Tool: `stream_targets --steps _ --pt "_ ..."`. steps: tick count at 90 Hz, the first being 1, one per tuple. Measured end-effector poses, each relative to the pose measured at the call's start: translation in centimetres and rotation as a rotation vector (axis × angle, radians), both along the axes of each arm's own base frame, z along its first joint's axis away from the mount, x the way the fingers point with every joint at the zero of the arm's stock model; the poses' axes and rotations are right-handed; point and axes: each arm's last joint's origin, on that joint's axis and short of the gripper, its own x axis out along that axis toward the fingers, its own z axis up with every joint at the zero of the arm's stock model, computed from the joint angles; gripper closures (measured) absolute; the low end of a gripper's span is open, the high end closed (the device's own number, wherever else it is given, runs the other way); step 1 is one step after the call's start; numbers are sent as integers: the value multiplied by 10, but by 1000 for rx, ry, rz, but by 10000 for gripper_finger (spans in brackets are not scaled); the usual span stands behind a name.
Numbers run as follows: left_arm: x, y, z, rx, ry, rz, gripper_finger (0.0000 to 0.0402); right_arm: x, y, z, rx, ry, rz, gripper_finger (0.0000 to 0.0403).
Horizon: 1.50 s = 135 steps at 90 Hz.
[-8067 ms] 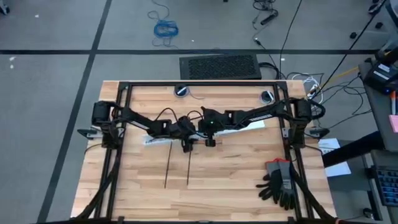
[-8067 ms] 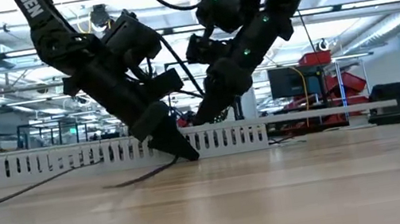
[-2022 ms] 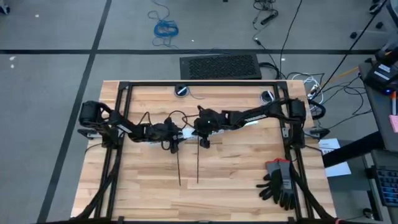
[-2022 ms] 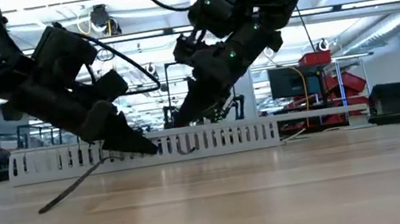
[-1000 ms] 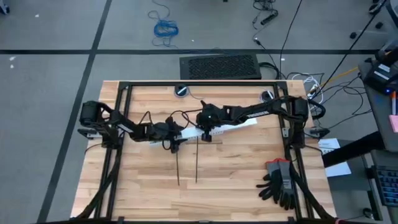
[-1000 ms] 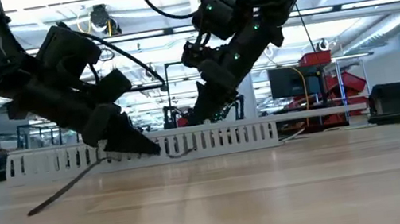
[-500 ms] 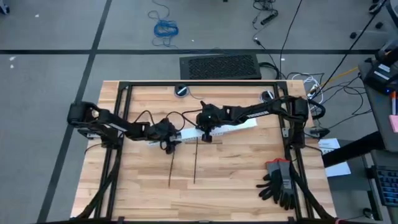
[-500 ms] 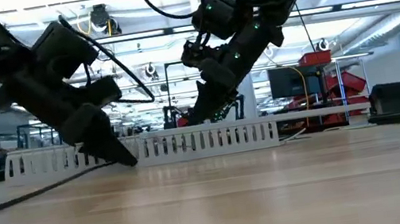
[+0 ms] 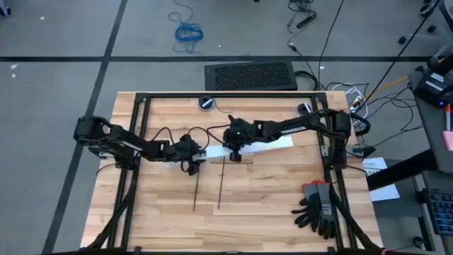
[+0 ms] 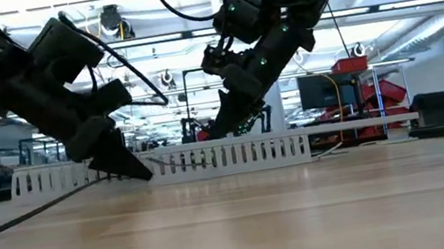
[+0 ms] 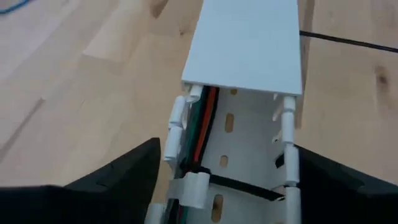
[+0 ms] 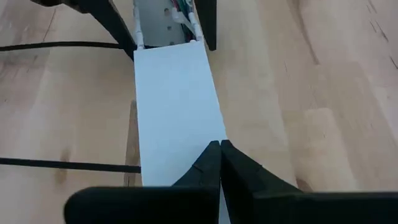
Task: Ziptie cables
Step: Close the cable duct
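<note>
**Both grippers at the white slotted duct, mid-table**

The left gripper (image 9: 190, 164) sits low at the open end of the white slotted duct (image 11: 249, 134), its two dark fingers (image 11: 118, 177) spread wide, one on each side of the duct's slotted walls. Inside the duct lie the cables (image 11: 202, 124), which in this view look green, red and dark rather than grey. A thin dark strip, probably one of the zipties (image 11: 245, 186), crosses the duct floor between the slotted walls.

The right gripper (image 12: 219, 149) rests its fingertips pressed together on the flat white cover (image 12: 177, 106) that closes the duct's other part; nothing shows between them.

From above, two long dark zipties (image 9: 220, 185) lie on the wooden table (image 9: 269, 205), running from the duct toward the near edge, well apart from the black gloves (image 9: 318, 209) at the right corner.
</note>
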Motion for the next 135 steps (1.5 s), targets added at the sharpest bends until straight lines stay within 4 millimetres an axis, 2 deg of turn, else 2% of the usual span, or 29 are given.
stream_targets --steps 21,34,47,61,74,103,135 --pt "4 -2 -1 10 -31 -25 164 0 0 0 0 3 -1 403" --pt "7 -1 -8 10 -21 -24 168 -1 0 4 11 -6 -12 403" --pt "10 -1 -8 13 -43 -30 169 -5 4 17 34 -27 20 403" --pt "10 -1 -7 26 -56 -39 169 3 14 36 22 -102 78 403" --pt "11 -1 -7 26 -64 -46 169 7 20 23 22 -71 108 403" --pt "11 -1 -6 42 -77 -63 169 25 17 -8 76 -122 111 403" --pt "18 4 -1 73 -94 -113 168 26 18 -10 79 -120 110 403"
